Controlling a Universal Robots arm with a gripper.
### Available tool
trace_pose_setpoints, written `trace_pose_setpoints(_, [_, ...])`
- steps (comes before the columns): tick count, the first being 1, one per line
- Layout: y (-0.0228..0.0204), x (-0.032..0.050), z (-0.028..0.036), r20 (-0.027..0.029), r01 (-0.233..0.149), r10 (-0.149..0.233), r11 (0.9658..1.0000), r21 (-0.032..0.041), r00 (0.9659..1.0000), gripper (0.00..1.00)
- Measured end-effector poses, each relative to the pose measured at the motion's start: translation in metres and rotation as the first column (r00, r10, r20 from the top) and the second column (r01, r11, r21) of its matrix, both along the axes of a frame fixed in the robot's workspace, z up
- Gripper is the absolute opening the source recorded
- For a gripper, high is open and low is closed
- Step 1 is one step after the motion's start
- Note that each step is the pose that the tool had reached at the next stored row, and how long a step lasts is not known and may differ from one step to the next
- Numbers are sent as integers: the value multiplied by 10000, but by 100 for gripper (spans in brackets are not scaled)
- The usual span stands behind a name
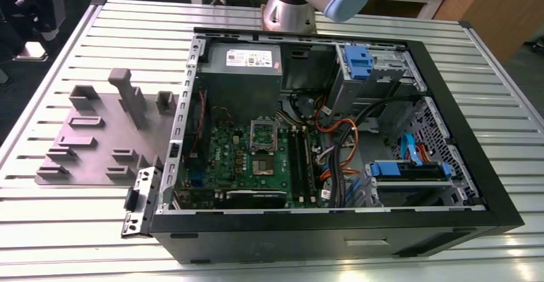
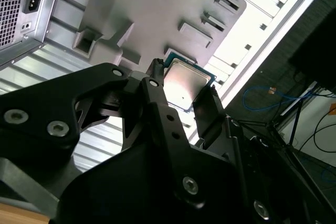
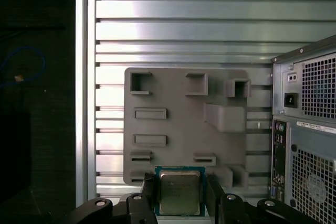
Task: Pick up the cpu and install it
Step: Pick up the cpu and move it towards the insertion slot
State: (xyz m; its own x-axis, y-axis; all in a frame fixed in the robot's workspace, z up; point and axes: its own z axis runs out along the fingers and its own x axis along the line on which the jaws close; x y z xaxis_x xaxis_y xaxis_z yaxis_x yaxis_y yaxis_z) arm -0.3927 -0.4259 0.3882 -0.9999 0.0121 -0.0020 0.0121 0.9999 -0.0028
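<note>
The cpu [image 3: 179, 196] is a small square chip with a silvery top and a green rim. It sits between the two black fingers [image 3: 148, 191] of my gripper [image 3: 180, 188], which is shut on it by two opposite edges. In the second wrist view the cpu [image 2: 187, 78] hangs in the gripper [image 2: 183, 86] high over the grey fixture plate [image 2: 157, 9]. In the exterior view the green motherboard [image 1: 246, 167] lies inside the open computer case [image 1: 442, 91], with the silver socket frame [image 1: 264, 132] near its middle.
The grey fixture plate [image 1: 93, 145] with raised blocks and slots lies on the slatted metal table [image 1: 76, 231], at the exterior view's left of the case. Inside the case are a grey power supply [image 1: 242, 59], blue drive brackets [image 1: 408, 169] and orange cables [image 1: 336, 129]. The arm's base [image 1: 293, 8] stands behind the case.
</note>
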Motion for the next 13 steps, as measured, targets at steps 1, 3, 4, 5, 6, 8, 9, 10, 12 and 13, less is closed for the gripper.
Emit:
trace_pose_setpoints(1, [-1,12,-1,0,0,0,10000,1,10000,47])
trace_pose_setpoints(3, [-1,35,0,-1,2,-2,10000,1,10000,47])
trace_pose_setpoints(4, [-2,41,-1,-1,2,-2,10000,1,10000,47])
trace_pose_setpoints(5, [-2,43,-1,0,3,-3,10000,1,10000,47])
trace_pose_setpoints(6, [-3,44,-1,0,4,-4,10000,2,10000,47])
trace_pose_setpoints(8, [-8,47,0,-2,2,-2,10000,0,10000,47])
trace_pose_setpoints(9, [-11,48,0,-2,2,-2,10000,0,10000,47])
trace_pose_setpoints(10, [-13,50,0,-2,2,-2,10000,0,10000,47])
trace_pose_setpoints(12, [-16,58,-1,0,2,-2,10000,2,10000,47])
trace_pose_setpoints(13, [-16,63,0,-1,2,-2,10000,1,10000,47])
